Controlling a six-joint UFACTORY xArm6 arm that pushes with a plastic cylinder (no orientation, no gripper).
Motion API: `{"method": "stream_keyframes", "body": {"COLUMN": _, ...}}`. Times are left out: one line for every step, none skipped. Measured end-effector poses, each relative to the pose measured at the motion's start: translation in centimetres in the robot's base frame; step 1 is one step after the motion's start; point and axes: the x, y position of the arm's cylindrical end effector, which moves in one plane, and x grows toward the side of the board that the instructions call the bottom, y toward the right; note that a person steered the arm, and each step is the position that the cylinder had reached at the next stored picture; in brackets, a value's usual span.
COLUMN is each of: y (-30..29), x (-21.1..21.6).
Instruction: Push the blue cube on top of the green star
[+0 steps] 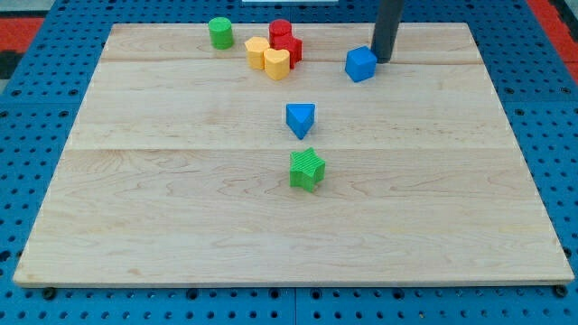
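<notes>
The blue cube sits near the view's top, right of centre. The green star lies near the middle of the board, well below and left of the cube. My tip rests on the board just right of the blue cube, touching or almost touching its right side. The dark rod rises out of the view's top edge.
A blue triangular block lies between the cube and the star. Two yellow blocks and two red blocks cluster at the top centre. A green cylinder stands at the top left. The wooden board sits on a blue pegboard.
</notes>
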Motion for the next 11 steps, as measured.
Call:
{"method": "stream_keyframes", "body": {"y": -2.5, "x": 1.1}}
{"method": "stream_keyframes", "body": {"y": -4.9, "x": 2.1}}
{"method": "stream_keyframes", "body": {"y": -6.5, "x": 1.6}}
{"method": "stream_keyframes", "body": {"y": -8.6, "x": 2.2}}
{"method": "stream_keyframes", "body": {"y": -10.3, "x": 3.4}}
{"method": "stream_keyframes", "body": {"y": -11.9, "x": 4.5}}
{"method": "stream_keyframes", "body": {"y": -14.3, "x": 4.5}}
{"method": "stream_keyframes", "body": {"y": -17.8, "x": 4.5}}
{"method": "stream_keyframes", "body": {"y": -18.1, "x": 4.4}}
{"method": "stream_keyframes", "body": {"y": -15.6, "x": 4.7}}
{"method": "stream_keyframes", "body": {"y": -14.4, "x": 4.8}}
